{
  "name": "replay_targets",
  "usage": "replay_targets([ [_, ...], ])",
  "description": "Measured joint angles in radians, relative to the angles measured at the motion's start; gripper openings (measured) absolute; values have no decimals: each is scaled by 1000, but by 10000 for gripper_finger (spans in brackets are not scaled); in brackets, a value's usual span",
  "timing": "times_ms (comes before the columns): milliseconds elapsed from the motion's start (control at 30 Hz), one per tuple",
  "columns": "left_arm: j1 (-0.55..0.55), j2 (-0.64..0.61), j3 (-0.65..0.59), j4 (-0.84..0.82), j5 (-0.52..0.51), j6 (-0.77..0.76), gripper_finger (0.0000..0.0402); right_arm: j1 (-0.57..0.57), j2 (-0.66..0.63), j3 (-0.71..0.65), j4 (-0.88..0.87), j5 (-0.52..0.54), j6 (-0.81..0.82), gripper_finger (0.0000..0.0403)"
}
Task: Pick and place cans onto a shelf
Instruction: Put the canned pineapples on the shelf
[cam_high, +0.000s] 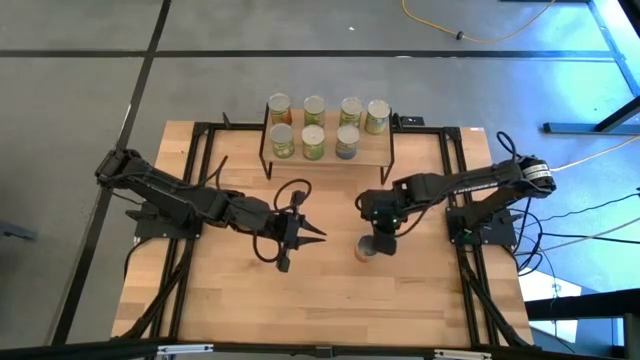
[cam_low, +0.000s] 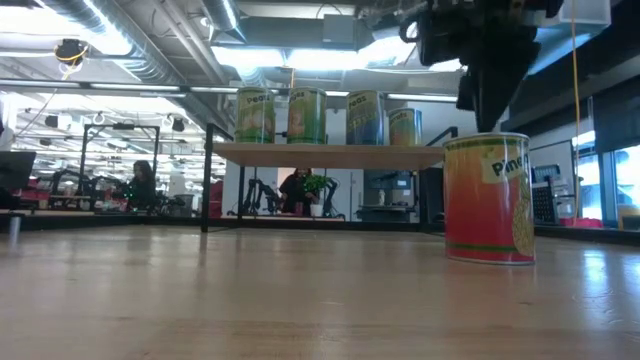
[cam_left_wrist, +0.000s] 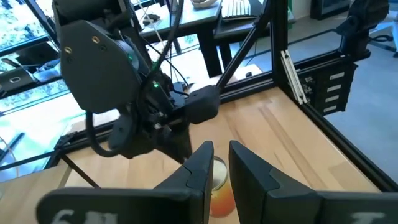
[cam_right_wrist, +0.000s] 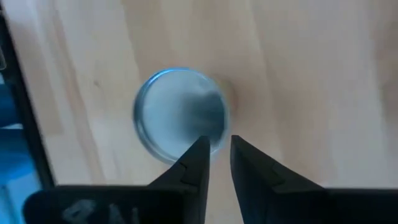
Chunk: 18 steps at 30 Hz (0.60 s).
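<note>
High view: seven cans are already lined up on the shelf (cam_high: 328, 152), and the last can (cam_high: 366, 248) is left upright on the table just under the right gripper (cam_high: 381, 243), whose fingers are nearly pressed together around nothing. Those fingers would need to be spread and lowered around it, probably; plenty of bare board is left all round it, well clear of the table edges. The left gripper (cam_high: 300, 238) is parked nearby, fingers close together too, nothing held.

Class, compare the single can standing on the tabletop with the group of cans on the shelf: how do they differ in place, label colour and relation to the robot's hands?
The lone can stands on the bare table; the seven cans stand in two rows on the shelf top. The lone can has an orange-red label; the shelf cans look mostly green, a couple bluish. The right hand hangs over the lone can; no hand is near the shelf cans. All stand upright.
</note>
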Motion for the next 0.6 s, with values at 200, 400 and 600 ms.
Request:
replay_targets([
  [200, 0, 0, 0, 2, 0, 0, 43, -1, 0, -52, 86, -57, 30, 66],
  [400, 0, 0, 0, 2, 0, -1, 43, -1, 0, -70, 108, -41, 7, 66],
  [600, 0, 0, 0, 2, 0, -1, 43, -1, 0, -68, 119, -40, -24, 66],
])
